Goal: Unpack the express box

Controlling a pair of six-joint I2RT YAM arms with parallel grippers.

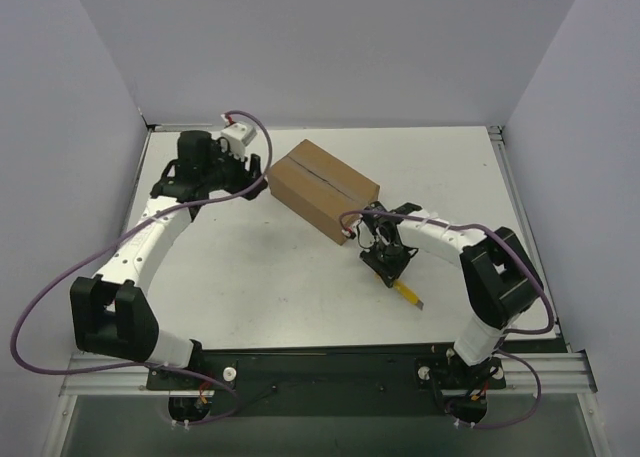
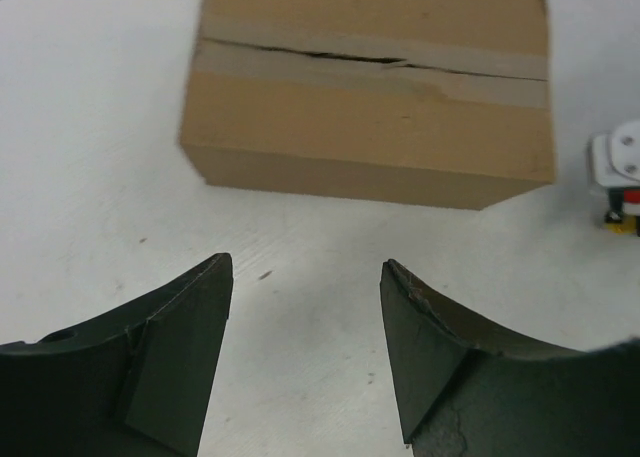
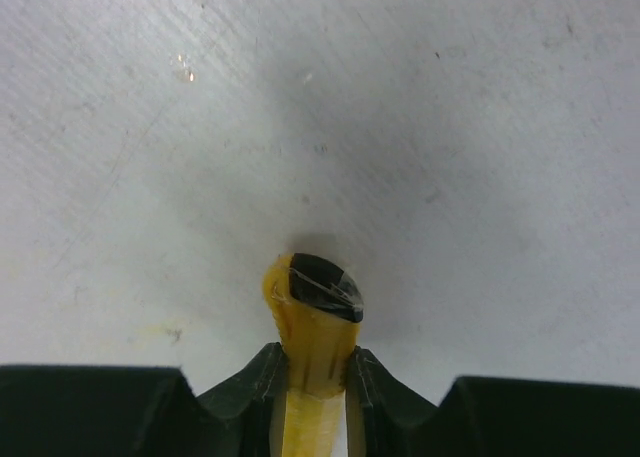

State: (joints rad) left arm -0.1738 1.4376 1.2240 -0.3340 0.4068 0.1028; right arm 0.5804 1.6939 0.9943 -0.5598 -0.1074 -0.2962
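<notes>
Box position: the express box [image 1: 322, 182] sits on the far half of the worktop [image 1: 260, 277], about midway between the left and right edges, flat on its base.
Box long axis: diagonal, one short end turned to the far-left corner and the other to the near-right corner.
Box top: a strip of tape follows the centre seam along the long axis. In the left wrist view the box [image 2: 370, 127] shows a thin dark slit along part of that strip.
Count: one box, one yellow utility knife [image 1: 407, 293], two arms, two claws.
Left arm pose: it runs from its base up the left edge of the worktop, then bends right near the far-left corner, with the wrist aimed at the box.
Left claw: the left gripper [image 1: 257, 174] stands with its jaws apart and nothing between them. The left wrist view shows the left gripper [image 2: 305, 277] high above the worktop, its fingers [image 2: 190, 317] near the box but clear of it.
Right arm pose: the elbow sits high by the right edge. The forearm reaches left towards the middle, and the wrist tips down just off the box's near-right end.
Right claw: the right gripper [image 1: 385, 260] is clamped on the knife. Close up, the right gripper [image 3: 315, 362] presses both sides of the yellow handle [image 3: 312, 312].
Knife direction: the dark-capped end points away from the claw towards the near-right corner, and the other end stays back at the claw.
Knife contact: I cannot tell whether it rests on the worktop.
</notes>
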